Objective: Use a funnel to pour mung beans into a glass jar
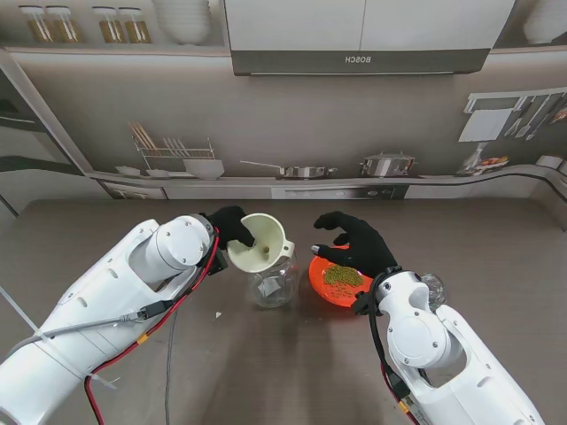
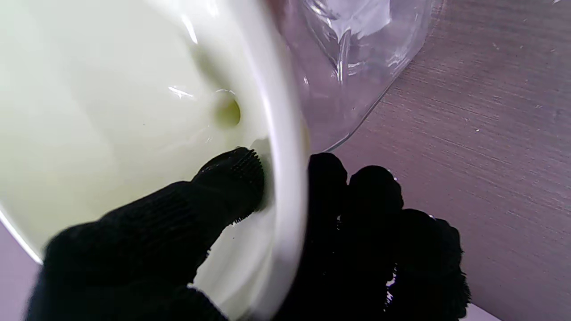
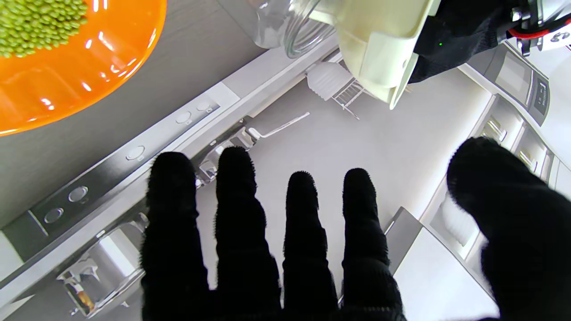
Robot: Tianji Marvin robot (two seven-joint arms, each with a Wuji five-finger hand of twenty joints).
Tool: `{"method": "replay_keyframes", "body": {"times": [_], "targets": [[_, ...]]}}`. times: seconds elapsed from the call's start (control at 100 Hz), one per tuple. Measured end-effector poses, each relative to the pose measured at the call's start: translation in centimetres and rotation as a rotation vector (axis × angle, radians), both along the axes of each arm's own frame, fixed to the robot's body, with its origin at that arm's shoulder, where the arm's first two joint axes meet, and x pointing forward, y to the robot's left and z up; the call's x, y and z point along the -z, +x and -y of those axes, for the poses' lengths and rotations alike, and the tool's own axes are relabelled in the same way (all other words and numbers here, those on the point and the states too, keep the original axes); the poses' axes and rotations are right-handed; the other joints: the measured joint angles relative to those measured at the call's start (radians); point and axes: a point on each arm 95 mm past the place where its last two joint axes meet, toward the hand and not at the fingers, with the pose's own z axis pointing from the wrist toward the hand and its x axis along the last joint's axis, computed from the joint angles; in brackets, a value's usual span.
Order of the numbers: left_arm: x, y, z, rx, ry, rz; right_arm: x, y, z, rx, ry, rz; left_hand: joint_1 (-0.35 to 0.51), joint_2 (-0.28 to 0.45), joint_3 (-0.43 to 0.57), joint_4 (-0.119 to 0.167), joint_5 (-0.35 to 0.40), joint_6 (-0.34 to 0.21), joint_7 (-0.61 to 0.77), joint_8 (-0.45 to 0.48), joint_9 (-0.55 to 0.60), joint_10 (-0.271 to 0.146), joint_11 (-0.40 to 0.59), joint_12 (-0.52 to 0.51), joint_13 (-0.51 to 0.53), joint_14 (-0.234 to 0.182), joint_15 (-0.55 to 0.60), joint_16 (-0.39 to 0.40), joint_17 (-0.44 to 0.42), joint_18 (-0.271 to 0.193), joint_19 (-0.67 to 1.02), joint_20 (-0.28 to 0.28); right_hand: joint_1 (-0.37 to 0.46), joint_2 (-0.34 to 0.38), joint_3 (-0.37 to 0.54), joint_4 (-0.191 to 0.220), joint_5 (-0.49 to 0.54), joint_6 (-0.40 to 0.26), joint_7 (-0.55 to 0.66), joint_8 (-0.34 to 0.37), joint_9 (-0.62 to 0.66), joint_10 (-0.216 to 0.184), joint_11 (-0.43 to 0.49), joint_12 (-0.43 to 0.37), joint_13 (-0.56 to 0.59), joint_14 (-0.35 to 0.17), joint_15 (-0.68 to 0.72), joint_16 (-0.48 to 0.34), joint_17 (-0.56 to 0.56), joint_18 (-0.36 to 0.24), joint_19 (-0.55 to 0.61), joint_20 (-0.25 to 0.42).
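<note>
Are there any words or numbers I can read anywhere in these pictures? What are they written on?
"BOSCH" stands on the front strip of the range hood in the kitchen backdrop, seen from the stand; it reads mirrored, back to front.
The buttons and panel on the backdrop appliances in the right wrist view are too blurred to read.
No text shows on the funnel, the glass jar or the orange plate.

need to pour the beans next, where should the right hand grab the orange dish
Take the orange dish by its bare rim on the right side, under the open right hand, thumb on top and fingers beneath. It is shallow, the mung beans are heaped mid-dish, and the glass jar crowds its left side.
</note>
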Motion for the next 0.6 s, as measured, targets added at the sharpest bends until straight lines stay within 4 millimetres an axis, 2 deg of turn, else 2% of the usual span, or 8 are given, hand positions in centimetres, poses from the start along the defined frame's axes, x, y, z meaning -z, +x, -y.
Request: {"method": "replay_keyframes", "body": {"times": [0.05,0.15,0.33,0.35,0.6], "targets": [[0.03,0.15,0.06,0.003,0.002,0.002,0.01,0.01,0.01,0.0,0.001,-0.001,0.001,0.021,-0.025,0.001,-0.023,-0.005,-0.021,0.002,-0.032,0.004,-0.002,-0.023,-0.021,0.0,-0.003,0.0,-0.022,-0.008,-0.006,0.0,0.0,0.0,0.0,0.0,0.0,0.0,0.0,0.0,0.0,0.014,0.0,0.0,0.0,0.0,0.0,0.0,0.0,0.0,0.0,0.0],[0.02,0.36,0.21,0.011,0.0,0.004,0.04,0.02,0.04,0.001,0.003,-0.004,0.003,0.035,-0.057,0.002,-0.046,-0.012,-0.052,0.009,-0.061,0.01,0.002,-0.085,-0.03,0.0,-0.013,0.0,-0.028,-0.014,-0.017,0.0,0.0,0.0,0.0,0.0,0.0,0.002,0.0,0.0,0.0,0.014,0.0,0.0,0.0,0.0,0.0,0.0,0.0,0.0,0.0,0.0],[-0.14,0.49,0.54,0.028,0.001,0.01,0.05,0.05,0.1,0.004,0.006,-0.007,-0.016,0.051,-0.086,0.003,-0.065,-0.012,-0.079,0.002,-0.081,0.011,0.002,-0.099,-0.03,0.0,-0.025,0.0,-0.03,-0.017,-0.026,0.0,0.0,0.0,0.0,0.0,0.0,0.008,0.0,0.0,0.0,0.014,0.0,0.0,0.0,0.0,0.0,0.0,0.0,0.0,0.0,0.0],[-0.15,0.51,0.56,0.03,0.001,0.01,0.05,0.05,0.11,0.004,0.007,-0.007,-0.015,0.051,-0.087,0.023,-0.065,-0.012,-0.081,0.001,-0.081,0.011,0.002,-0.1,-0.031,0.0,-0.026,0.0,-0.031,-0.017,-0.026,0.0,0.0,0.0,0.0,0.0,0.0,0.008,0.0,0.0,0.0,0.014,0.0,0.0,0.0,0.0,0.0,0.0,0.0,0.0,0.0,0.0],[-0.13,0.58,0.72,0.054,0.027,0.018,0.09,0.07,0.13,0.005,0.011,-0.01,-0.024,0.074,-0.142,0.026,-0.075,-0.012,-0.114,-0.014,-0.092,0.011,0.002,-0.112,-0.047,0.0,-0.036,0.0,-0.046,-0.023,-0.035,0.0,0.0,0.0,0.0,0.0,0.0,0.013,0.0,0.0,0.0,0.014,0.0,0.0,0.0,0.0,0.0,0.0,0.0,0.0,0.0,0.0]]}}
